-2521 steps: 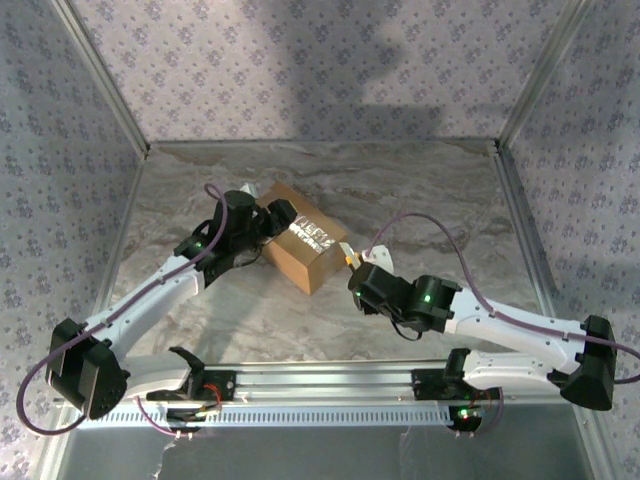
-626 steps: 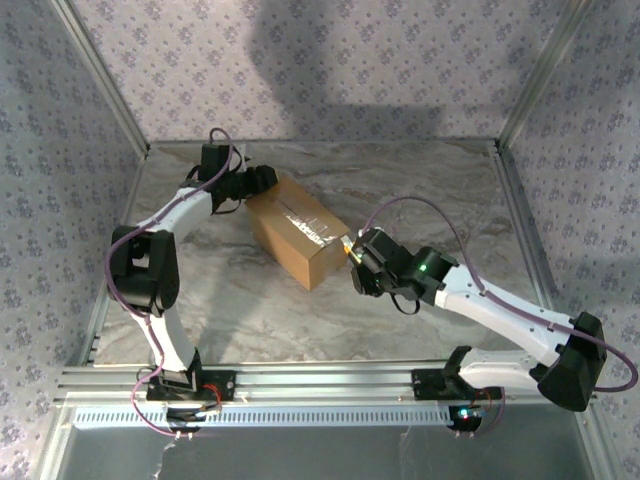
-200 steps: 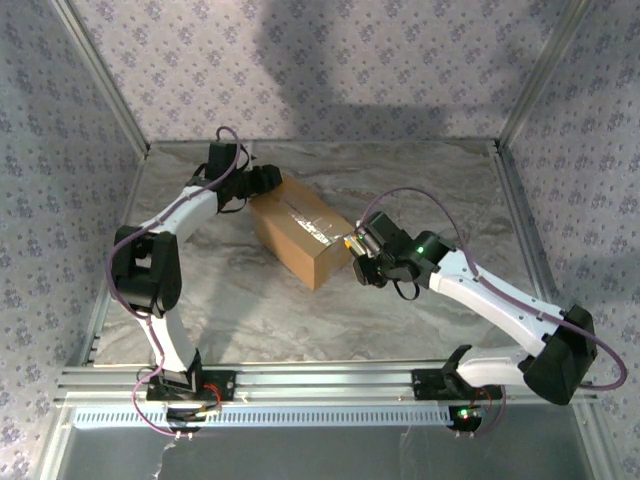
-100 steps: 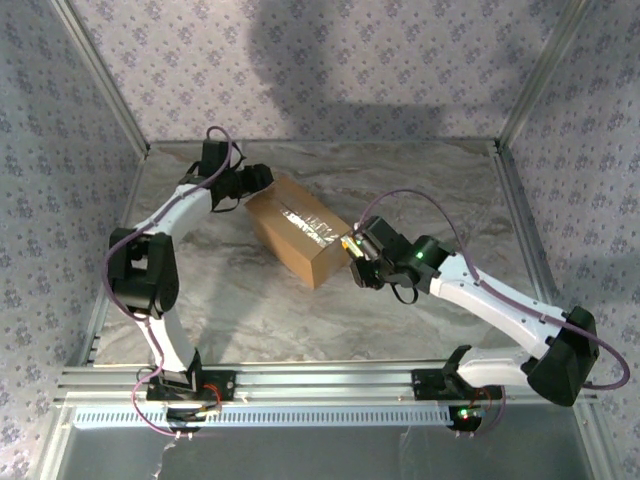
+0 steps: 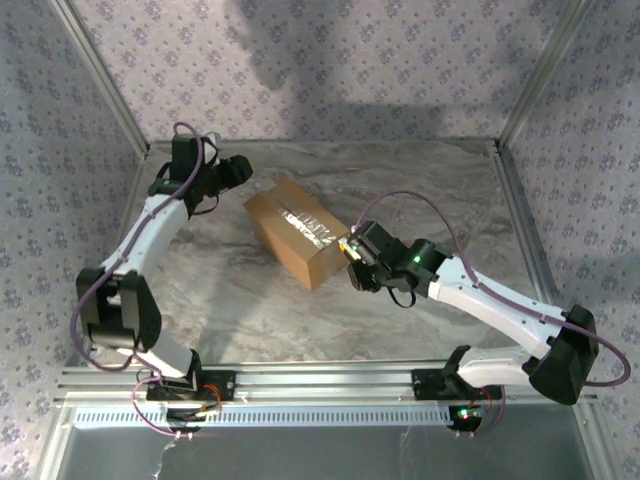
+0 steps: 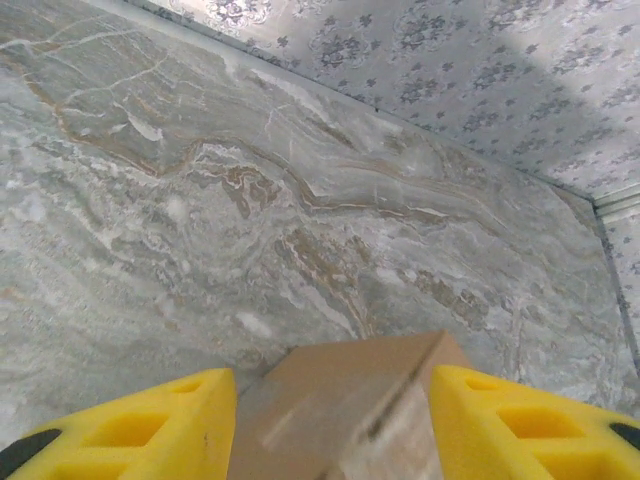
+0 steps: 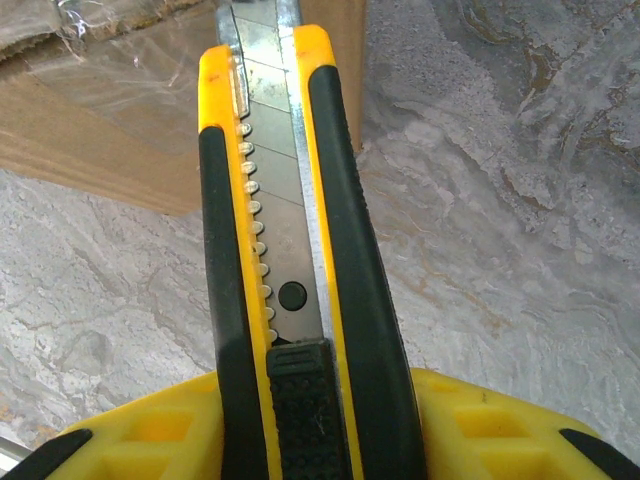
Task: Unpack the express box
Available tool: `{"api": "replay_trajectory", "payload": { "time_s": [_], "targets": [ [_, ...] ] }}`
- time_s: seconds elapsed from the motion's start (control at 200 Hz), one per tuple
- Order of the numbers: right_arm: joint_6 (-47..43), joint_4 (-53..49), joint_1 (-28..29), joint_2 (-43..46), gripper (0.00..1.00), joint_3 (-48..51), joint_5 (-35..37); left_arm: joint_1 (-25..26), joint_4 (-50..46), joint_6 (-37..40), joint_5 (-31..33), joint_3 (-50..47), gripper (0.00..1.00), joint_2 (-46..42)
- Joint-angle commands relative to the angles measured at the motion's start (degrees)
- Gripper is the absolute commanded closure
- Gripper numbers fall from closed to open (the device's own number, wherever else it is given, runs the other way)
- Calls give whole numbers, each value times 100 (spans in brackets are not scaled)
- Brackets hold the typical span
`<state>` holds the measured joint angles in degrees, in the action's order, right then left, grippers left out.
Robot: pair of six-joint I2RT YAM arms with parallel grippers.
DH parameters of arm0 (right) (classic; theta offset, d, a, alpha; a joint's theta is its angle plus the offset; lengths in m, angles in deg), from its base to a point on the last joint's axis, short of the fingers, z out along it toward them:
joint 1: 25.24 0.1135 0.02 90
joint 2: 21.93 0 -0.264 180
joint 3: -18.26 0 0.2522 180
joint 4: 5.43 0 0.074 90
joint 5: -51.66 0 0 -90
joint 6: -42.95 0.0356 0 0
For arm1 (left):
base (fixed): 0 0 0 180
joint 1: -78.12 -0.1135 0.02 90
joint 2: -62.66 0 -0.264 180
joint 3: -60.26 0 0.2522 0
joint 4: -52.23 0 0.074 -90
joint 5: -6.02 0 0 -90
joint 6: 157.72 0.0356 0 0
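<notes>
The express box, brown cardboard with shiny clear tape along its top seam, lies at an angle on the marble table and is shut. My left gripper hangs open just off the box's far-left corner. In the left wrist view that corner shows blurred between the yellow fingers, with a gap on the left side. My right gripper is shut on a yellow-and-black utility knife. The knife's blade is out, and its tip is at the taped near-right end of the box.
Patterned walls close in the table at the back and on both sides. Metal corner posts stand at the back. An aluminium rail with the arm bases runs along the near edge. Bare marble lies behind and to the right of the box.
My left arm has swung back and to the left, and its gripper has come off the box's far corner. The right arm and the knife have barely shifted.
</notes>
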<state>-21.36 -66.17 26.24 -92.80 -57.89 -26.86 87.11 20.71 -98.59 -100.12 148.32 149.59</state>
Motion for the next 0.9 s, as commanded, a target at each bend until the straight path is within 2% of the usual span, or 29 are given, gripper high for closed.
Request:
{"api": "replay_trajectory", "payload": {
  "time_s": [0.0, 0.245, 0.44, 0.675, 0.9],
  "targets": [
    [175, 5, 77, 58, 100, -1, 237, 4, -511, -152, 120, -408, 46, -722],
    [239, 115, 127, -10, 100, 63, 273, 446, -761, -599, 424, -2029, 47, -2484],
    [248, 85, 160, -133, 100, -26, 314, 1165, -490, -1338, 596, -3243, 47, -3510],
    [354, 189, 267, -203, 100, -19, 372, 2174, 70, -2105, 1119, -3851, 47, -3659],
    [348, 164, 381, -303, 100, -120, 441, 2729, 585, -2357, 1323, -3855, 47, -3120]
  ]
}}
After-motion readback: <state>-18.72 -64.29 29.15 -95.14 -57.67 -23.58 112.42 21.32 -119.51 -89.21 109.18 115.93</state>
